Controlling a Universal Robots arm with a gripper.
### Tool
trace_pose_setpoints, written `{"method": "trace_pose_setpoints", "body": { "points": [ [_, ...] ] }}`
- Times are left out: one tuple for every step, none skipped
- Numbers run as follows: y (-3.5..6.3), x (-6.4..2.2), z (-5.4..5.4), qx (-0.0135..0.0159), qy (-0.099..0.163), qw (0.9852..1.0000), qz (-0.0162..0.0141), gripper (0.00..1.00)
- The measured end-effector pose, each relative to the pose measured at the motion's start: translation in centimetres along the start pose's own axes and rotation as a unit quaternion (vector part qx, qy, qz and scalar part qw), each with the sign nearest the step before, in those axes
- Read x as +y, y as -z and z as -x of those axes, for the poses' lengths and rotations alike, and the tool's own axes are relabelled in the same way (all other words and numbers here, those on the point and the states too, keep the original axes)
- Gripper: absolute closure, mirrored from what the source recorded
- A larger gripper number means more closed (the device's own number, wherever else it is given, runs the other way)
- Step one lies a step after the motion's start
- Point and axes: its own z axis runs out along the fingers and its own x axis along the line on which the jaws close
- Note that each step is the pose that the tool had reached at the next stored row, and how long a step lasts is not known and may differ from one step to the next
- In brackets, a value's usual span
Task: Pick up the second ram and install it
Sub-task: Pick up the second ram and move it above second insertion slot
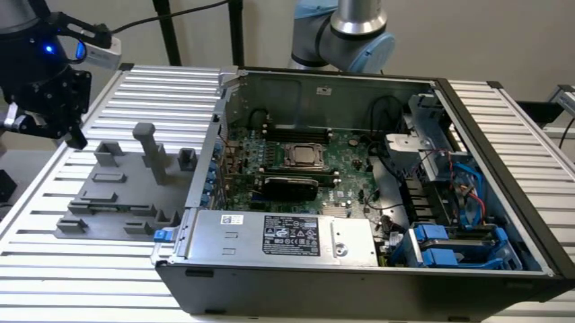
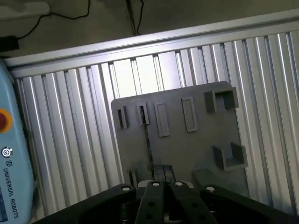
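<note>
One gripper (image 2: 164,173): fingers (image 2: 158,173) look drawn together, pinching nothing; it hangs above the table (image 1: 54,259) near the edge at the exterior view's left, touching nothing.
Ram (image 2: 147,137): thin dark strip standing on edge in a slot of the holder (image 2: 187,149) (seen edge-on, so no chips can be made out).
Holder: on the table, just beside the case (image 1: 359,286) wall.
Case: open, motherboard (image 1: 346,145) exposed; whether a stick already sits in its slots I cannot tell.
Done: nothing of the pickup, by my reading.
Left: grasp, carry and seating of the ram (the whole job).
</note>
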Motion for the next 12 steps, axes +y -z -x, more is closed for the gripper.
{"method": "trace_pose_setpoints", "body": {
  "points": [
    [-0.06,0.0,0.0,0.0005,0.009,1.0,0.0001,0.89],
    [-0.13,-0.01,0.0,0.0009,0.018,0.9998,0.0003,0.89],
    [-0.19,-0.01,0.0,0.0014,0.027,0.9996,0.0005,0.89],
    [-0.24,-0.01,-0.01,0.0018,0.036,0.9993,0.0006,0.89],
    [-0.31,-0.01,-0.01,0.0023,0.045,0.999,0.0008,0.89],
    [-0.36,-0.02,-0.01,0.0027,0.054,0.9985,0.0009,0.89],
    [-0.4,-0.02,-0.01,0.0032,0.063,0.998,0.0011,0.89],
    [-0.44,-0.02,-0.01,0.0037,0.071,0.9975,0.0012,0.89],
    [-0.49,-0.02,-0.01,0.0041,0.077,0.997,0.0012,0.89],
    [-0.56,-0.02,-0.01,0.0044,0.082,0.9966,0.0007,0.89],
    [-0.64,-0.02,-0.01,0.0047,0.087,0.9962,-0.0007,0.89],
    [-0.71,-0.03,-0.01,0.0049,0.091,0.9958,-0.0019,0.89]
  ]
}}
